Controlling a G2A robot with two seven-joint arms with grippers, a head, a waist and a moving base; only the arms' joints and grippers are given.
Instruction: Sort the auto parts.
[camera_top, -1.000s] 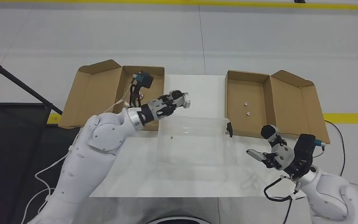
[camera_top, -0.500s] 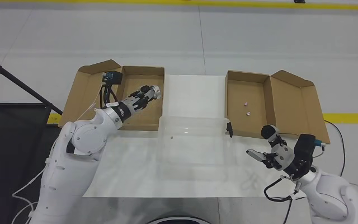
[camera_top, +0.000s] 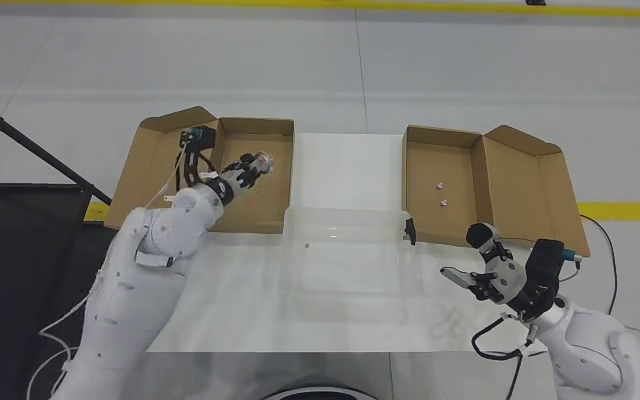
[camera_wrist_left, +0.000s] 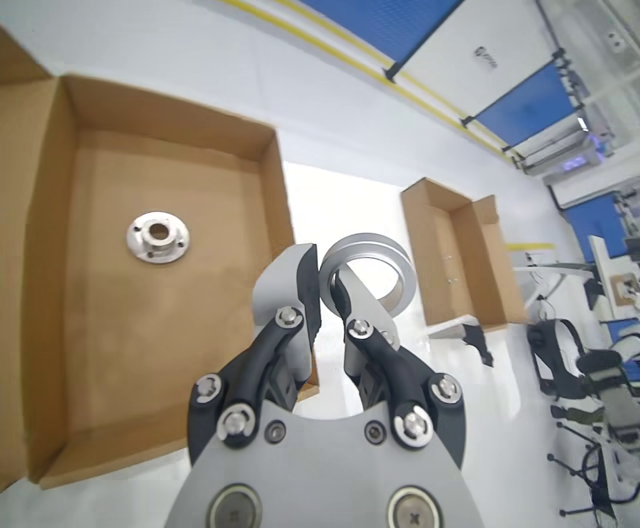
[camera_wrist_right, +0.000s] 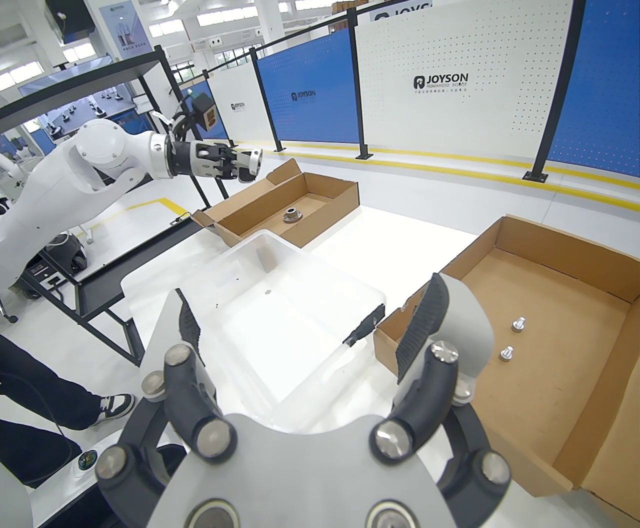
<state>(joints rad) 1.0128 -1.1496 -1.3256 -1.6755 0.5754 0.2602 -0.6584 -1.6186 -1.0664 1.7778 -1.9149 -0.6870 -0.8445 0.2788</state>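
Pincers first: the left gripper (camera_wrist_left: 327, 295) is clamped on a broad silver metal ring (camera_wrist_left: 407, 280), one finger pressed against the outside of the ring's wall and the other reaching through its hole, so the ring sticks out past the fingertips with its opening tipped toward the wrist camera. In the top view this gripper (camera_top: 252, 166) holds the ring (camera_top: 262, 160) in the air above the open brown cardboard box on the left (camera_top: 260, 205), toward its far end. On the floor of that box (camera_wrist_left: 125, 325) lies a round silver flanged hub with a centre bore and small bolt holes (camera_wrist_left: 142, 242), flat and apart from every wall; the right wrist view shows the same hub (camera_wrist_right: 292, 215) below and beyond the raised ring. A clear plastic tub (camera_top: 345, 210) stands on the white table (camera_top: 345, 165) between the two boxes. The open brown cardboard box on the right (camera_top: 445, 160) holds two small silver headed pins (camera_top: 438, 185), near each other but not touching, near the middle of its floor. The right gripper (camera_wrist_right: 307, 295) has its fingers spread wide with nothing between them; it hangs above the near right part of the table (camera_top: 468, 262), beside the tub and just in front of the right box.
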